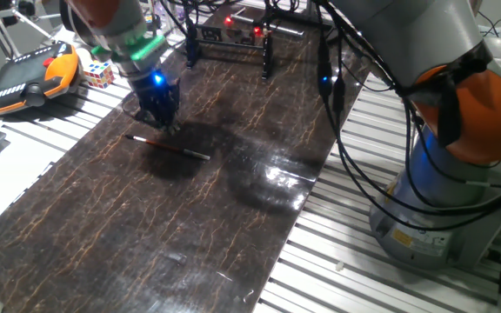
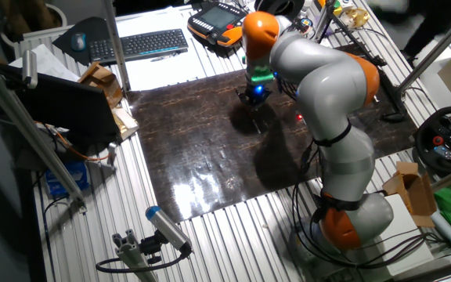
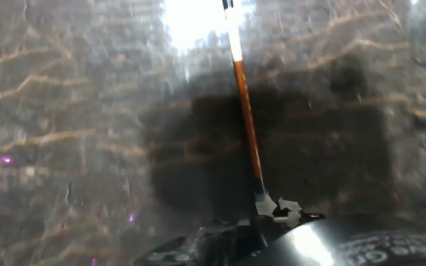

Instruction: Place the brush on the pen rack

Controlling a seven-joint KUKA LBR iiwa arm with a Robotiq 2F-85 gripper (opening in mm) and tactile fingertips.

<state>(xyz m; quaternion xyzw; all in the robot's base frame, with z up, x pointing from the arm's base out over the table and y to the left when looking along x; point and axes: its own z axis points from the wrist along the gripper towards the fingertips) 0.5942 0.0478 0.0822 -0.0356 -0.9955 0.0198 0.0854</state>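
The brush (image 1: 169, 147) lies flat on the dark marbled mat (image 1: 190, 217), its white section to the left, its orange-red part in the middle and its grey end to the right. My gripper (image 1: 165, 123) hangs just above the mat, right behind the brush's left half and apart from it. Its dark fingers are shut together. In the hand view the brush (image 3: 246, 118) runs from the lower middle up to the top edge, with the white section (image 3: 233, 37) far from the hand. The pen rack (image 1: 229, 42), a low black frame, stands at the mat's far end. In the other fixed view my gripper (image 2: 255, 99) hovers over the mat.
An orange-and-black teach pendant (image 1: 33, 76) and a colour cube (image 1: 96, 73) lie left of the mat. A keyboard (image 2: 141, 44) lies beyond the mat. Cables (image 1: 337, 96) hang over the mat's right edge. The arm's base (image 1: 442, 209) stands at the right.
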